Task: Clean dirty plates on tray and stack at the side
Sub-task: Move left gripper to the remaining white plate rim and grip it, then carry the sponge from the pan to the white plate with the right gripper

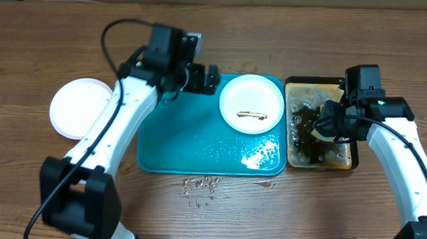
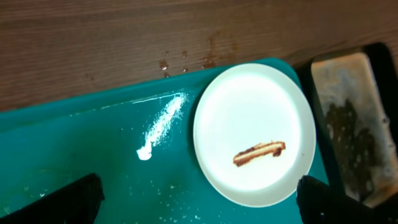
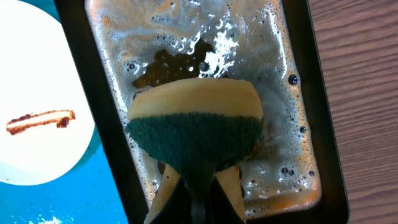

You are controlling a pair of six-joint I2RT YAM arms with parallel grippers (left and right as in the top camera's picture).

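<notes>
Plate on tray, smear lying left-right; left jaws wide, empty; right jaws pinching sponge.

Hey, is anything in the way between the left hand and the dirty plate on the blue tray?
Nothing visible. Only bare wet tray lies between the open left hand and the smeared plate next to it.

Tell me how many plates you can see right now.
2. One plate with a brown smear sits on the blue tray; one clean-looking plate lies on the table left of it. Another may be hidden beneath that one.
</notes>
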